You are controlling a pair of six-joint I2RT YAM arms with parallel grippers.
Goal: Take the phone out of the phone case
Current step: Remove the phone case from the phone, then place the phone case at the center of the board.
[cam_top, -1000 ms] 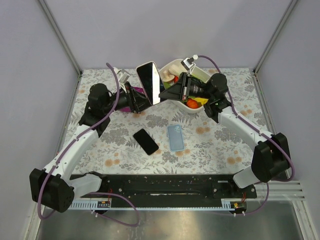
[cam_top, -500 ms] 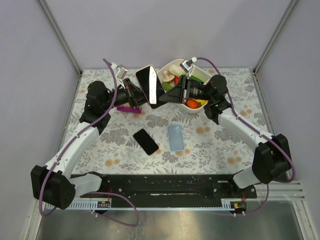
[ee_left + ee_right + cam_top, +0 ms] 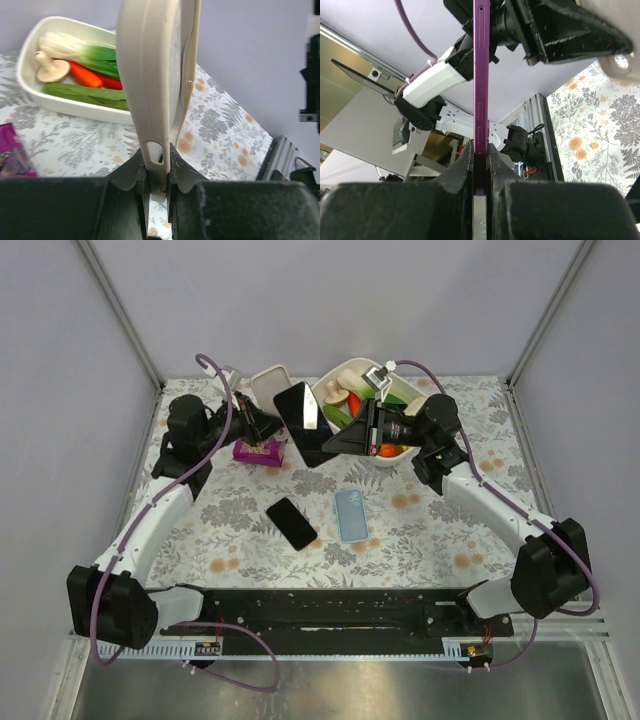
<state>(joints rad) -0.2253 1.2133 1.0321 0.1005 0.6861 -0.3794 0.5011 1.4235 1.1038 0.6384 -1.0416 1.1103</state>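
L pincer (image 3: 159, 166) clamped on one end of beige case (image 3: 155, 75), case upright. R pincer (image 3: 480, 150) pinching purple phone (image 3: 480, 75) edge-on, near case, above back of tabletop (image 3: 450, 530). Opposed grips prob so arms can pull apart; phone looks free of case imo.

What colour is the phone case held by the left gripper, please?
The phone case is cream, clearest in the left wrist view.

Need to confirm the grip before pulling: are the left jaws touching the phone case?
Touching. The left wrist view shows the left jaws shut on the bottom edge of the cream phone case, one pressing each face, no gap.
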